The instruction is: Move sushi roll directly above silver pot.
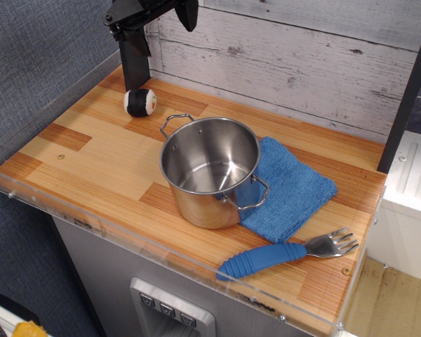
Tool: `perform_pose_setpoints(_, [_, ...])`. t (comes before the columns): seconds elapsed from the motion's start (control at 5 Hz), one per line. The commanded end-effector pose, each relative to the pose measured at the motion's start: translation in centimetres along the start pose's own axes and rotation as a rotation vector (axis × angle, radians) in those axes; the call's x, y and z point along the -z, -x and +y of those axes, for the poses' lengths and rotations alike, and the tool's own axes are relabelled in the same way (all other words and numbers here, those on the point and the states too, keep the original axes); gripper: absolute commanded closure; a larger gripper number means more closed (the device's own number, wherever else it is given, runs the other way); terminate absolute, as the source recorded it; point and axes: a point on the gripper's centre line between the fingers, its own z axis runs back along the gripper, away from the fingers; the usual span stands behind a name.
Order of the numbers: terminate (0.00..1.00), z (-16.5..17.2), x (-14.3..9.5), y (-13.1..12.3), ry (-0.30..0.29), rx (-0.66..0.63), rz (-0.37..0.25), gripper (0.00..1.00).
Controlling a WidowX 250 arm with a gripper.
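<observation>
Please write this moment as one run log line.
gripper: above sushi roll, grip unclear | roll: on table, behind silver pot | pot: empty

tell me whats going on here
A single robot arm hangs over the far left corner of the wooden counter, its pincer holding nothing. The sushi roll lies on the wood just below it, apart from the silver pot, which stands empty mid-counter, partly on a blue cloth. A blue-handled fork lies in front.
</observation>
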Motion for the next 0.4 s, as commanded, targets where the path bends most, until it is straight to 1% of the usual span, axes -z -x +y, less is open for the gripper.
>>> perform_pose_setpoints(0.0, [0.00, 0.0, 0.0, 0.0, 0.000, 0.000, 0.000, 0.00])
perform_pose_setpoints(0.2, [0.00, 1.7, 0.0, -2.4, -0.100, -0.261, 0.028, 0.00])
